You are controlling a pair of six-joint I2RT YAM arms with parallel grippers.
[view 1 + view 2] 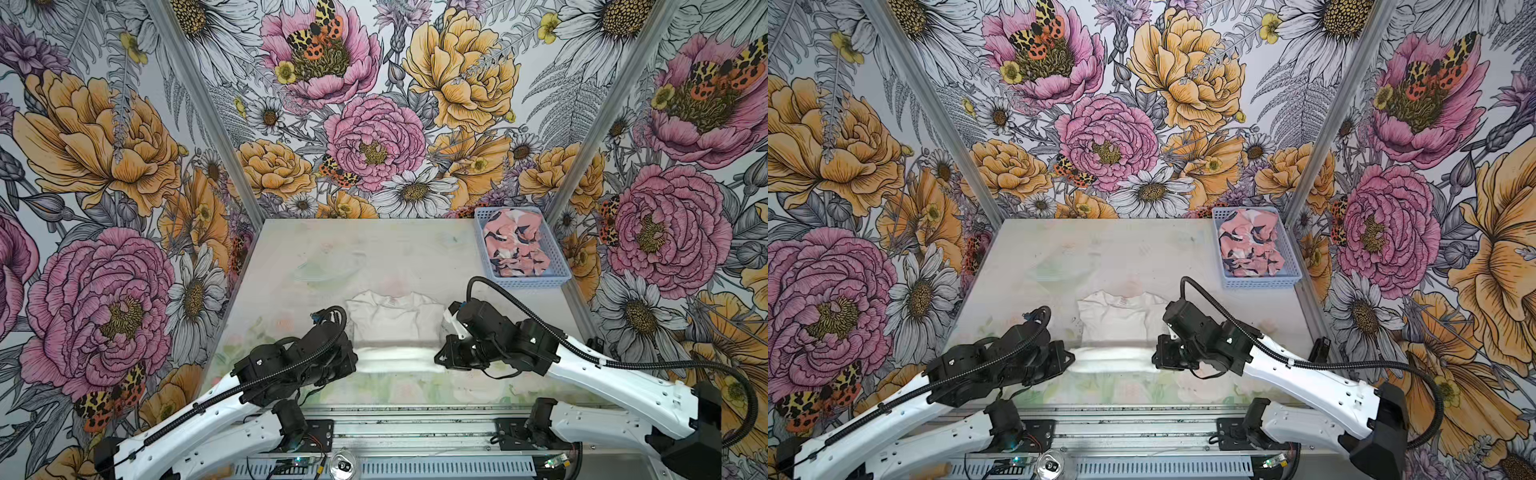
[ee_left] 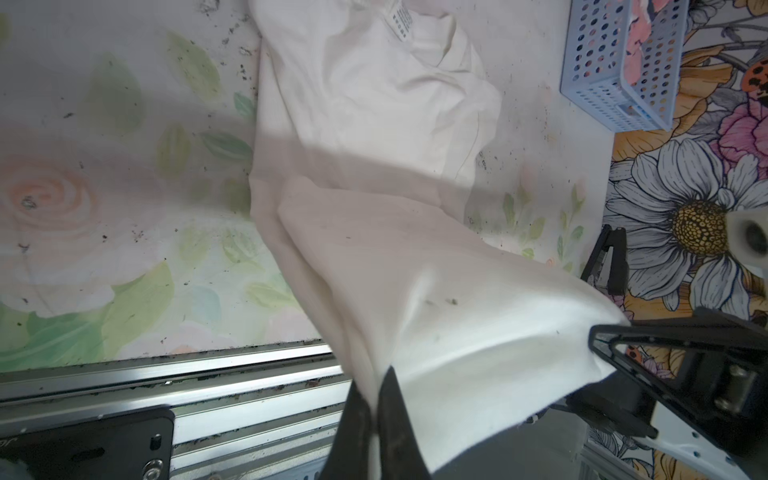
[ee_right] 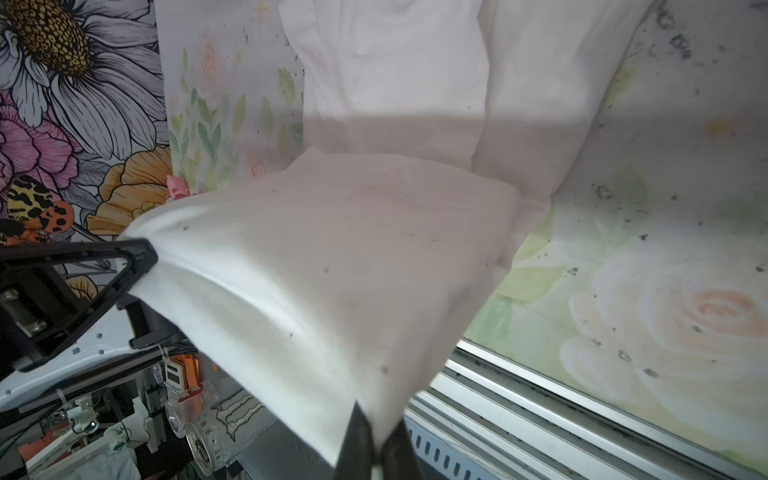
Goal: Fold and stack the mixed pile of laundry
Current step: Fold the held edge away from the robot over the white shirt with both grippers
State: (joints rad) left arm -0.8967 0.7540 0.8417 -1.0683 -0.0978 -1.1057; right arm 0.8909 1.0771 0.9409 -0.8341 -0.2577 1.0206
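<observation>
Where the arms meet at 6 o'clock, the left pincer point(image 2: 377, 392) and right pincer point(image 3: 376, 419) each pinch a near corner of the white garment point(image 1: 395, 320), its hem taut above the bench point(image 1: 332, 257). The wrist views show the pinch plainly. At 1 o'clock, missed by the right wrist view, the pink garment point(image 1: 515, 245) lies crumpled in the blue basket point(image 1: 528, 283).

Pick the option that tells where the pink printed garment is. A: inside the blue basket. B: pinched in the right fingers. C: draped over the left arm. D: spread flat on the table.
A: in both top views the pink printed garment lies crumpled inside the blue basket at the far right.
</observation>
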